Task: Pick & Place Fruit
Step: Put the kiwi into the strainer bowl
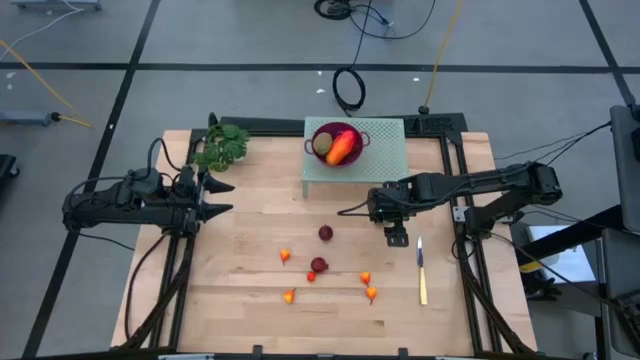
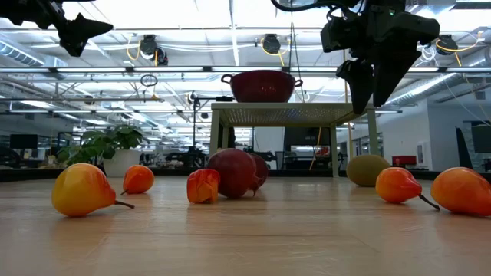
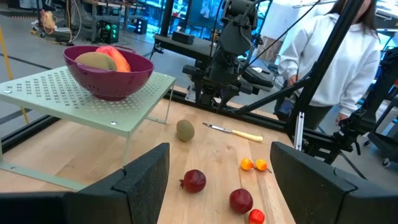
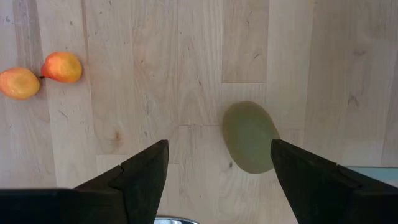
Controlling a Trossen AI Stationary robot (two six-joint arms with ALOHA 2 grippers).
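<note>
**Hovering over a kiwi**

Pointing down with fingers spread wide and empty, the right gripper (image 4: 217, 180) hangs above a brownish-green kiwi (image 4: 250, 137) lying on the desk (image 1: 240, 290). Another kiwi (image 1: 323, 144) and an orange-red piece (image 1: 343, 149) sit in the magenta bowl (image 1: 352, 132). The left gripper (image 1: 222, 196) waits open near the sprig (image 1: 220, 148).

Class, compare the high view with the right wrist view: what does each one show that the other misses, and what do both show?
Only the high view shows the red bowl on its green stand, holding an orange-red piece and a brownish-green oval, plus the leafy sprig, the knife, two dark red balls and the left tool.

Only the right wrist view shows the second brownish-green oval, lying on the wood between the open right tool fingers; the arm hides it from above.

Both show the wooden table and tiny orange-red fruits.
</note>
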